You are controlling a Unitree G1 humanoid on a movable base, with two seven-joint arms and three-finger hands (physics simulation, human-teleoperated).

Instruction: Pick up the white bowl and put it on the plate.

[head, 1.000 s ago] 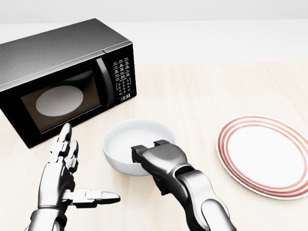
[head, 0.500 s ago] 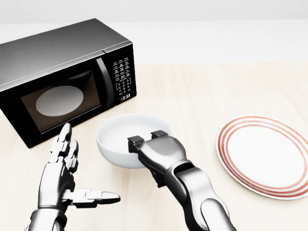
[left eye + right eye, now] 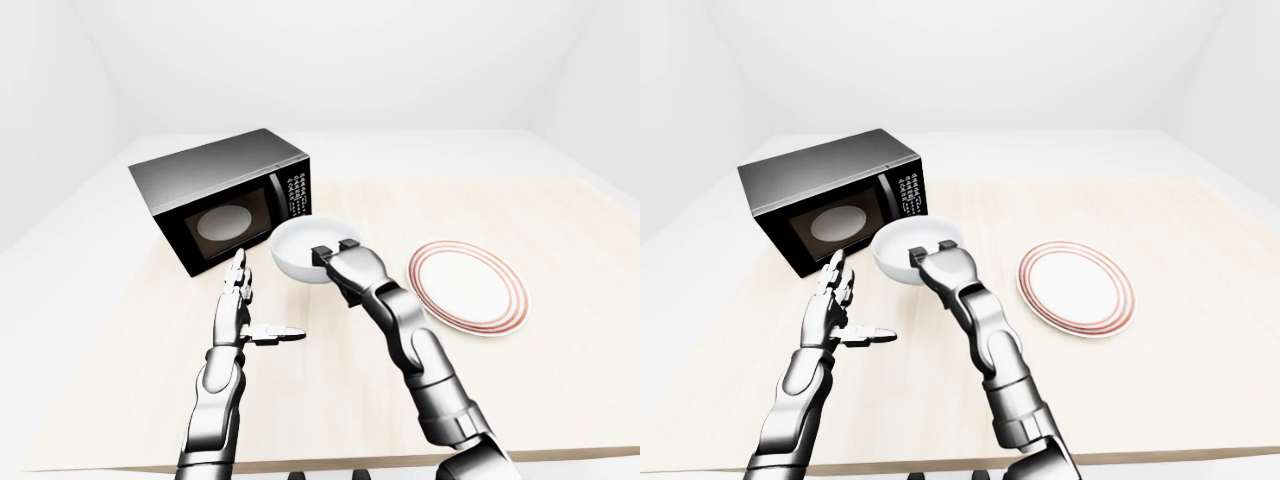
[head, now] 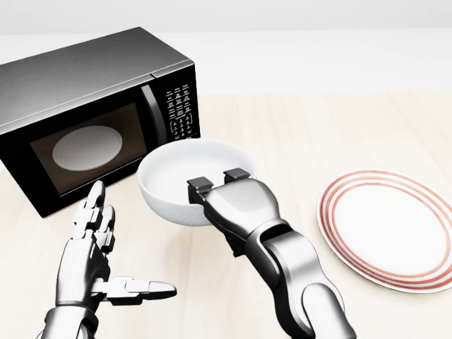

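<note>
The white bowl [image 4: 176,176] hangs above the tabletop, tipped slightly, just right of the microwave. My right hand [image 4: 220,185] is shut on its near rim, two fingers hooked over the edge into the bowl. The plate [image 4: 392,227], white with red rings, lies flat on the table at the right of the head view, well apart from the bowl. My left hand [image 4: 106,261] hovers open at the lower left, fingers spread and thumb pointing right, holding nothing.
A black microwave [image 4: 85,113] with its door closed stands at the upper left, close to the bowl. The light wooden table [image 3: 560,380] reaches to the right and toward the bottom of the left-eye view, with white walls beyond.
My right hand has lifted the bowl off the table and carried it up and slightly left, nearer the microwave. The left hand and the plate have stayed put.
</note>
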